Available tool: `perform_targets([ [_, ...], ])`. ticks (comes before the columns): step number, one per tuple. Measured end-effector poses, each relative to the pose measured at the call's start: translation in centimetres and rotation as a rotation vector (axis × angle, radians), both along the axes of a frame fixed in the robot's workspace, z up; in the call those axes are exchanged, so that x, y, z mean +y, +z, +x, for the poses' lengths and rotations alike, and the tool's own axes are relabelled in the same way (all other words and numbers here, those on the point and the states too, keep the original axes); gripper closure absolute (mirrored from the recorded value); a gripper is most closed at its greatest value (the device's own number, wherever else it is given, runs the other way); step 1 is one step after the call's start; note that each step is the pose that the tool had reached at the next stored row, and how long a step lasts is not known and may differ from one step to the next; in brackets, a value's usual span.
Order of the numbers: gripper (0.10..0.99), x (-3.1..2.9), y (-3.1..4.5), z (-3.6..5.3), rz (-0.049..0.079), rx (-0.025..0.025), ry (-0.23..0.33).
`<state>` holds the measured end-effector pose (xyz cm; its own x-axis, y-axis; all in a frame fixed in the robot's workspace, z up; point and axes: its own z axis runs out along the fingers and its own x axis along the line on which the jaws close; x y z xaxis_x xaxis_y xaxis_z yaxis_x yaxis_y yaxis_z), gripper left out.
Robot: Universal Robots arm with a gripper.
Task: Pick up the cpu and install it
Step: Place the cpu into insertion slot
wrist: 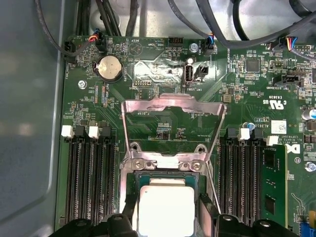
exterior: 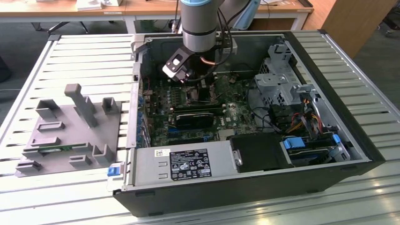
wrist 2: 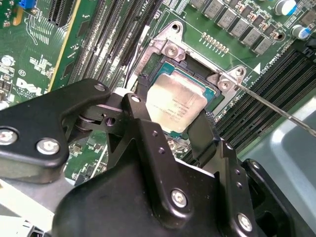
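The cpu (wrist 2: pixel 175 101) is a flat square chip with a silver top, lying level in the open socket (wrist 2: pixel 160 54) on the green motherboard. My gripper (wrist 2: pixel 170 116) straddles it, and the black fingers (wrist 2: pixel 139 111) stand open beside two opposite edges. In the first wrist view the cpu (wrist: pixel 165 207) lies between the same fingers (wrist: pixel 129 212), with my gripper (wrist: pixel 167 215) open around it. The socket's metal load plate (wrist: pixel 170 106) stands flipped open behind it. In the exterior view my gripper (exterior: pixel 192 89) reaches down into the open computer case (exterior: pixel 350 122), over the board's upper middle.
A thin lever wire (wrist 2: pixel 276 106) juts out beside the socket. Memory slots (wrist: pixel 89 182) flank it, and one holds a green stick (wrist: pixel 271 182). A black block (exterior: pixel 196 118), cables (exterior: pixel 300 117) and a drive cage (exterior: pixel 278 77) crowd the case. A grey parts fixture (exterior: pixel 69 126) lies at the exterior view's left.
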<state>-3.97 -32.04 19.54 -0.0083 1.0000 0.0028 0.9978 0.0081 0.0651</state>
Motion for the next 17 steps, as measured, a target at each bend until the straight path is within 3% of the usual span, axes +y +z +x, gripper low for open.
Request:
perform_targets([
  [6, 0.506, 0.0, 0.65, 0.0, 0.0, 0.0003, 0.0],
  [7, 0.565, 0.0, 0.72, 0.0, 0.0, 0.0004, 0.0],
  [8, 0.565, 0.0, 0.77, 0.0, 0.0, 0.0006, 0.0],
  [10, 0.682, 0.0, 0.87, 0.0, 0.0, 0.0006, 0.0],
  [11, 0.682, 0.0, 0.93, 0.0, 0.0, 0.0007, 0.0],
  [13, 0.8, 0.0, 1.02, 0.0, 0.0, 0.0007, 0.0],
  [14, 0.8, 0.0, 1.06, 0.0, 0.0, 0.0006, 0.0],
  [17, 0.918, 0.0, 1.19, 0.0, 0.0, 0.0006, 0.0],
])
